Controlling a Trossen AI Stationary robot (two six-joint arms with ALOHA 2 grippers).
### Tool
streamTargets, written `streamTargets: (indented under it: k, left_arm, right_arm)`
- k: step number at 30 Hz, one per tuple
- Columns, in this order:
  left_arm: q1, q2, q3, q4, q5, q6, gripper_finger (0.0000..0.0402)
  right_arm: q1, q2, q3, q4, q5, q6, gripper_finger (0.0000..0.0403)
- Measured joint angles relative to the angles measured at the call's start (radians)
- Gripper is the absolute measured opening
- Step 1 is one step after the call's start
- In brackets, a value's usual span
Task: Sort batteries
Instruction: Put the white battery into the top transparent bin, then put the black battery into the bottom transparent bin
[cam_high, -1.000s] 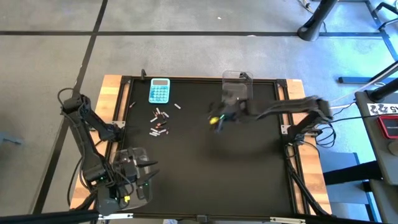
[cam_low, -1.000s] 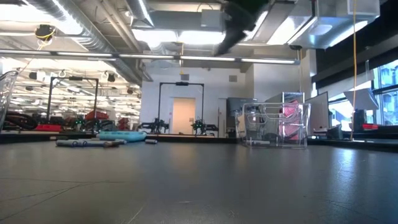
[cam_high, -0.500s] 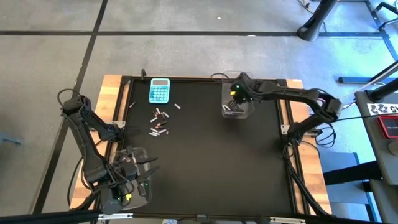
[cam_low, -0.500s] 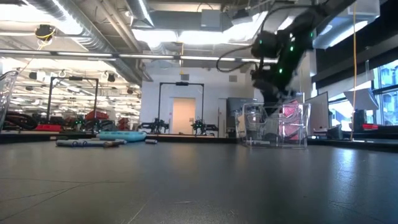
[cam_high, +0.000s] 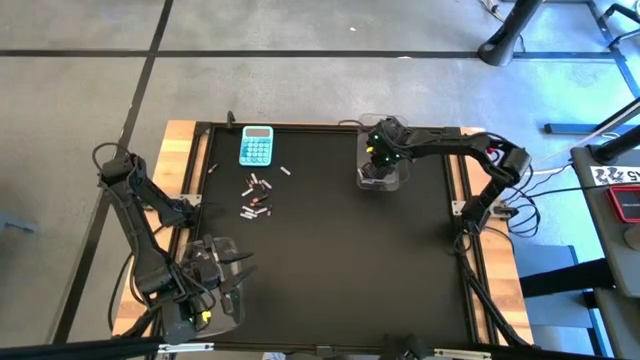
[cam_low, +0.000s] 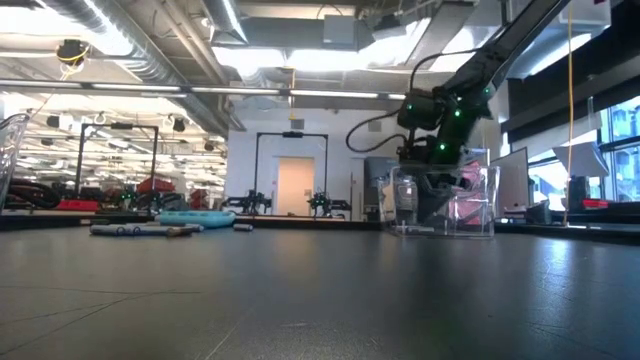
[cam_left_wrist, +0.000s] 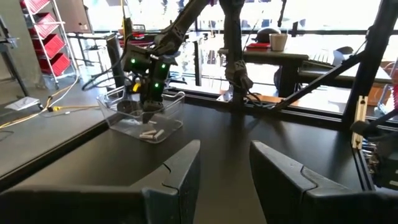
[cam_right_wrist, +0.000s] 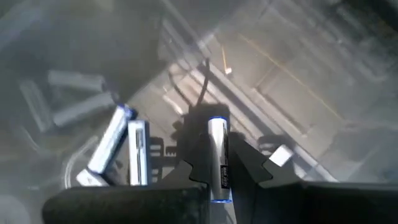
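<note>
High view: we noted the right gripper (cam_high: 378, 160) lowered into the clear plastic bin (cam_high: 381, 181), presumably to drop off its load; loose small cylindrical batteries (cam_high: 256, 197) lay on the black table (cam_high: 330, 260). Right wrist: fingers clamped one silvery battery (cam_right_wrist: 217, 155). Left wrist: left gripper (cam_left_wrist: 225, 163) parted, empty, waiting. Low view: workshop room beyond.
</note>
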Motion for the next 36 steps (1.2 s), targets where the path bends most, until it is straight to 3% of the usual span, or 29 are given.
streamTargets:
  k: [6,15,24,29,36]
  left_arm:
    - [0.000,-0.001,0.000,0.001,0.000,-0.001,0.0130]
    - [0.000,-0.001,0.000,0.001,0.000,-0.005,0.0130]
    - [0.043,-0.001,0.000,0.002,0.013,-0.063,0.0130]
    - [0.132,-0.001,0.000,-0.054,0.204,-0.090,0.0130]
    - [0.369,-0.003,0.000,-0.362,0.464,-0.250,0.0130]
  right_arm:
    - [-0.001,0.025,0.000,0.001,0.012,-0.033,0.0039]
    - [-0.001,0.038,0.007,0.031,0.063,-0.030,0.0097]
    - [0.000,-0.033,0.213,-0.189,0.164,-0.057,0.0144]
    - [0.086,-0.156,0.262,-0.185,0.185,-0.030,0.0134]
    - [0.420,-0.235,0.180,0.078,0.159,-0.034,0.0118]
